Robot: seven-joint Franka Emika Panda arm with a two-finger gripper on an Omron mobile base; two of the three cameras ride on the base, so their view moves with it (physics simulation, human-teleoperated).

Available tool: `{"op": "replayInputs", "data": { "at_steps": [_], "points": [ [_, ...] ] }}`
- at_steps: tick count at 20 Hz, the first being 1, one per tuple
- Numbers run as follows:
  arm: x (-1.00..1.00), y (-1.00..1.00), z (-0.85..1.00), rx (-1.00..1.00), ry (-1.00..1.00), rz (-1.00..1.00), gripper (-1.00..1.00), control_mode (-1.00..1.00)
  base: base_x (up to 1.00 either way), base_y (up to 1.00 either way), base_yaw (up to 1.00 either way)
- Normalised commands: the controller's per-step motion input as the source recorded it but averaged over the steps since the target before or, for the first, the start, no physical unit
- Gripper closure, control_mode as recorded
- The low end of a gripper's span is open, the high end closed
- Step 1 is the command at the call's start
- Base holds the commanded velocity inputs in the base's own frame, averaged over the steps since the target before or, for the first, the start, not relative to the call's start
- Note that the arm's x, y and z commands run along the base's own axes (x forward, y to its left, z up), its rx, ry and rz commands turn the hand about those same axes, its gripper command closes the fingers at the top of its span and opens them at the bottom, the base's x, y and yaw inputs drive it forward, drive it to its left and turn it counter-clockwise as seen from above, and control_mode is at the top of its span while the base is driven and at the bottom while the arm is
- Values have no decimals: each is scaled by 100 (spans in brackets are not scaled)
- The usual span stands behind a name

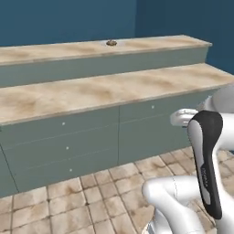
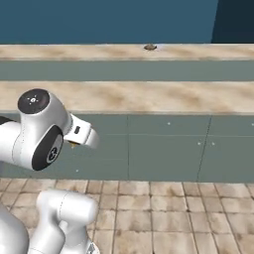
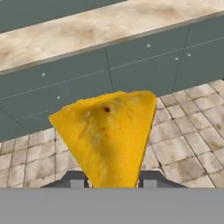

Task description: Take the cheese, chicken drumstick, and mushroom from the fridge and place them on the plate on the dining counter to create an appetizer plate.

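Cheese [image 3: 107, 135] sits closest to the hand camera, a bright yellow wedge with its broad edge up and its narrow end down between the two dark finger tips [image 3: 77, 180], its long axis running along the gripper [image 3: 113, 181]; the jaws are clenched on it. Below and beyond it lies a floor [image 3: 183, 144] of beige-brown tiles. Across the base views, left to right, runs a long surface [image 1: 105, 89] with a beige marble-look top over grey-green drawer fronts [image 1: 64, 146], and behind it a second, higher marble-look surface [image 1: 68, 49]. On that farther top rests a small brown item [image 1: 111, 43], too small to name. Dark blue wall [image 1: 68, 18] closes the room behind both. From the right base view the item [image 2: 150, 47] sits right of centre.
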Motion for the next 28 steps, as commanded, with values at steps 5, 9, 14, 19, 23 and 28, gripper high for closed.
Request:
{"op": "replayInputs", "data": {
  "at_steps": [5,9,14,19,23,28],
  "points": [
    [0,0,0,0,0,0,100,100,28,97,55],
    [0,0,0,0,0,0,100,100,24,100,52],
    [0,0,0,0,0,0,100,100,35,100,49],
    [0,0,0,0,0,0,100,100,60,93,44],
    [0,0,0,0,0,0,100,100,99,56,41],
    [0,0,0,0,0,0,100,100,100,50,44]
  ]
}}
